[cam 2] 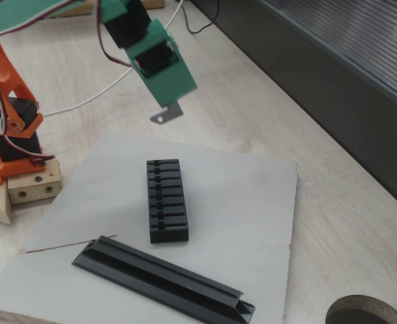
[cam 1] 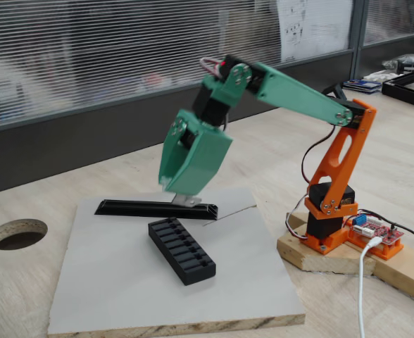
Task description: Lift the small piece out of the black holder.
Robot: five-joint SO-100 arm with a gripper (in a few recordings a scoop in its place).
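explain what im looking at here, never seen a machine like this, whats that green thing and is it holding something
This is a small robot arm on an orange base, bolted to a wood block on a table. The green part at its end is the pincer, its two-fingered hand.

Both pictures show the same moment from cameras standing on opposite sides of the table, each looking down at an angle.

On the table lies a grey board. On it sit two black things: a short holder with a row of slots across its top, and a longer, thinner bar.

The pincer is shut on a small silvery piece, a flat tab with a hole in its pointed end. It hangs in the air above the board, clear of the holder, so the piece is already lifted out.
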